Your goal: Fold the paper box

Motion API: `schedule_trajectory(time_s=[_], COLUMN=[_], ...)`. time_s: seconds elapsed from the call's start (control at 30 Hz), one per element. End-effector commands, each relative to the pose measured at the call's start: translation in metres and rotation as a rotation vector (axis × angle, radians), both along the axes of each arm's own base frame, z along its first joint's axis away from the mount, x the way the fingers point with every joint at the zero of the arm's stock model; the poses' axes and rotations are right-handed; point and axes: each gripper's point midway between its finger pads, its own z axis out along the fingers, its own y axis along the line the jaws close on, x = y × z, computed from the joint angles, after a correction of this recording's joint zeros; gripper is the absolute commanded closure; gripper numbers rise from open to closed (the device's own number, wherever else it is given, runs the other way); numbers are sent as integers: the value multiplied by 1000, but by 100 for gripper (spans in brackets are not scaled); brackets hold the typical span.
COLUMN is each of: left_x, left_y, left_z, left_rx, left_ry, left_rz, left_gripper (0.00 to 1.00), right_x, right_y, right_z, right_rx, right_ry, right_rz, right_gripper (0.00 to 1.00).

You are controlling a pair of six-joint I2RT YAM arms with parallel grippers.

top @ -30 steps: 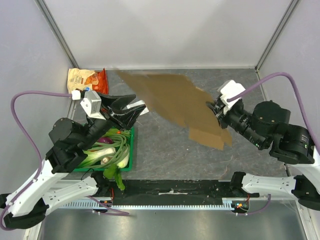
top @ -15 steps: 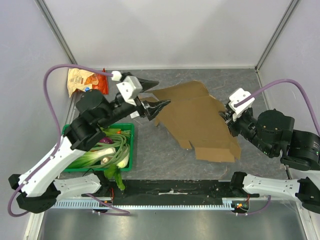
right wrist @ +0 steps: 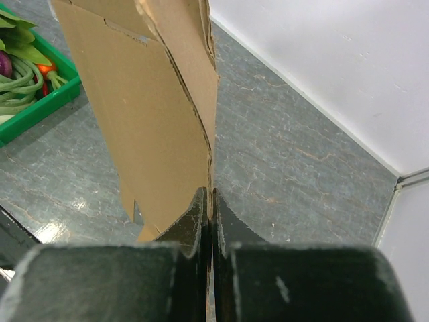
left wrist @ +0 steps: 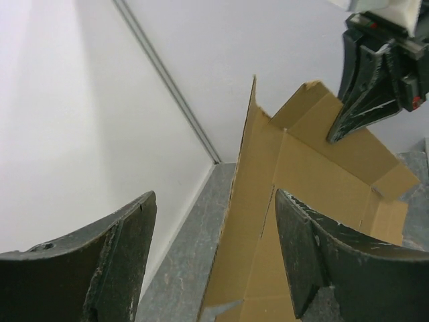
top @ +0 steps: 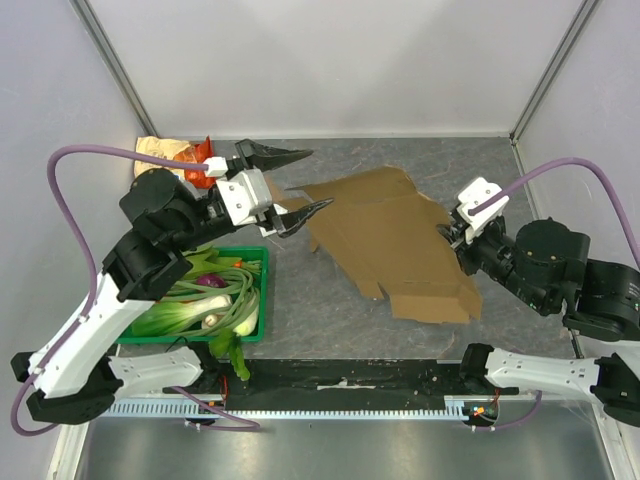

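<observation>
at the far left corner of the grey table (top: pixel 320 300) an orange-and-tan snack bag (top: pixel 160 150) is seen, partly hidden behind the left arm. nearer, a green crate (top: pixel 264 300) is set on the table, filled with leafy vegetables (top: pixel 205 305). above the crate's far side the left gripper (top: pixel 318 178) is held with its fingers spread wide and nothing between them; in the left wrist view the paper box (left wrist: pixel 315 174) is framed in the gap between the two dark fingers (left wrist: pixel 120 268), beyond their tips. whether the lower fingertip touches the box's left edge cannot be told. the paper box (top: pixel 390 235) is spread out unfolded across the middle and right of the table, its flaps and cut slots shown open, one flap reaching toward the near edge. at its right edge the box is pinched by the right gripper (top: pixel 452 232): in the right wrist view the fingers (right wrist: pixel 201 215) are pressed together on the thin cardboard edge (right wrist: pixel 154 114), which is seen standing edge-on above the table.
</observation>
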Motion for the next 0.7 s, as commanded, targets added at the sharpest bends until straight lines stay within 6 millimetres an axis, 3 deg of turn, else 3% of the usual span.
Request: schedule_trajectory(time_s=[0.0, 0.13, 0.23, 0.33, 0.37, 0.43, 0.47, 0.5, 0.53, 0.6, 0.67], left_x=[-2, 14, 19, 34, 38, 47, 52, 60, 65, 75, 82], left_y=[-17, -33, -37, -41, -42, -41, -42, -42, -44, -50, -52], left_z=[-11, -26, -25, -30, -31, -29, -30, -31, -20, -17, 1], left_rx=[105, 158, 171, 189, 192, 175, 163, 140, 91, 35, -61], left_ry=[-41, 0, 14, 36, 41, 46, 59, 88, 71, 124, 159], left_rz=[-80, -72, -62, -15, -3, 41, 64, 101, 115, 142, 165], left_gripper=[22, 24, 35, 58, 72, 91, 98, 98, 98, 98, 98], right_x=[-1, -2, -2, 5, 7, 26, 33, 38, 46, 55, 64], right_y=[7, 8, 8, 3, 1, -18, -25, -28, -37, -33, -29], right_z=[4, 8, 5, 3, 3, 10, 11, 10, 10, 6, 10], right_rx=[-15, -1, -9, -10, -2, 33, 46, 89, 110, 135, 142], right_ry=[-3, -13, -11, -14, -14, -60, -75, -76, -109, -118, -148], right_rz=[34, 50, 45, -14, -37, -234, -321, -392, -505, -584, -658], right_gripper=[100, 100, 100, 100, 100, 93, 86, 60, 45, 25, 18])
